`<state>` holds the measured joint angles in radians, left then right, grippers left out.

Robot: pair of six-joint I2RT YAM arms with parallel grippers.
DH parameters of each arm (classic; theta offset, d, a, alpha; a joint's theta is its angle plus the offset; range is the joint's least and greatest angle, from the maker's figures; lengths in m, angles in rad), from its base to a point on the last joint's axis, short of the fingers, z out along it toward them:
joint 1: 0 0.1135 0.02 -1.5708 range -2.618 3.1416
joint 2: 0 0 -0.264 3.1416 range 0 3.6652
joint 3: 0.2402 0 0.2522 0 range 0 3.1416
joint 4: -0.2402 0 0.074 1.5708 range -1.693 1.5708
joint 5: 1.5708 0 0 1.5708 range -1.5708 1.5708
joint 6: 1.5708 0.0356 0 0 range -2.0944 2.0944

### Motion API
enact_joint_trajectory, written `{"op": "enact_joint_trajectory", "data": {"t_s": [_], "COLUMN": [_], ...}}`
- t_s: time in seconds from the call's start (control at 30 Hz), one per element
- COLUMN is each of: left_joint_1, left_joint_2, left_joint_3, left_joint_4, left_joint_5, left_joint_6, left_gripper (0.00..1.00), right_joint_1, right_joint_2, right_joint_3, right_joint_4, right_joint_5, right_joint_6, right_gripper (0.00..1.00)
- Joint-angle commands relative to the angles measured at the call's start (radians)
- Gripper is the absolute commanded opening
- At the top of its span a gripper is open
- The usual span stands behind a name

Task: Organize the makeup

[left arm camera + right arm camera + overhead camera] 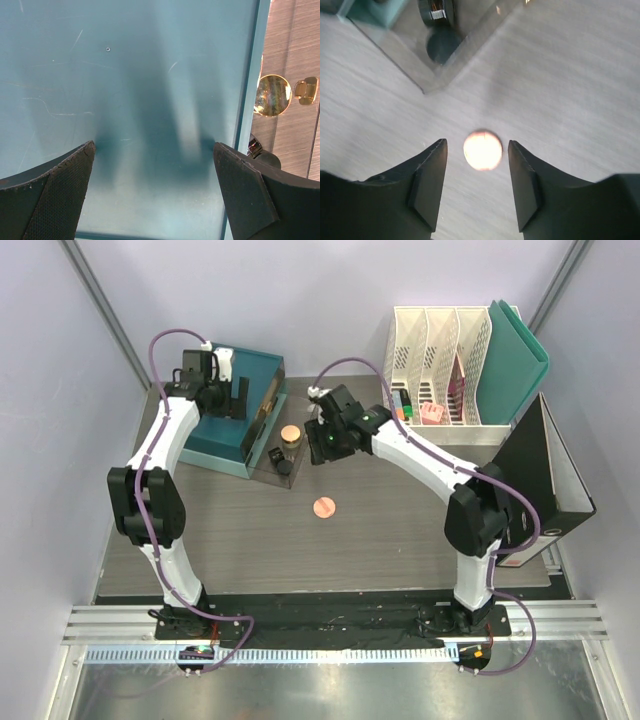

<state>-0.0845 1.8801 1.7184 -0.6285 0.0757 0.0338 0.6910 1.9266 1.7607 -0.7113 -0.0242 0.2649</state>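
The pink compact [323, 507] lay alone on the table [400, 545]. The right gripper [477, 145] hung over it, half open and empty. Farther back, two jars [290, 433] sat in a clear tray [262, 476]. The left gripper [154, 146] gaped empty over a teal box [215, 440].

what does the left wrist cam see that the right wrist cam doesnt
Left wrist only: a round gold-rimmed jar beyond the teal box's edge. Right wrist only: the pink compact framed between the open right gripper's fingers, and a dark jar in the clear organizer. Both: the teal box and the wooden table.
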Motion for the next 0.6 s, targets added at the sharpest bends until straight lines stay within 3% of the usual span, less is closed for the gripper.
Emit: {"op": "enact_joint_trajectory", "data": {"t_s": [0.0, 0.2, 0.57], "left_joint_1": [0.000, 0.002, 0.002], "left_joint_2": [0.086, 0.083, 0.073], "left_joint_3": [-0.072, -0.063, -0.075], "left_joint_4": [-0.231, -0.237, -0.244], "left_joint_5": [0.032, 0.033, 0.019], "left_joint_6": [-0.005, -0.005, 0.003], "left_gripper": [1.00, 1.00, 1.00], "right_joint_1": [0.004, 0.024, 0.041], "right_joint_2": [-0.020, 0.031, 0.170], "right_joint_3": [-0.136, -0.198, -0.147], "right_joint_4": [-0.023, -0.042, -0.040], "right_joint_5": [-0.020, -0.037, -0.080], "right_joint_6": [-0.023, -0.038, -0.047], "right_gripper": [0.54, 0.51, 0.49]}}
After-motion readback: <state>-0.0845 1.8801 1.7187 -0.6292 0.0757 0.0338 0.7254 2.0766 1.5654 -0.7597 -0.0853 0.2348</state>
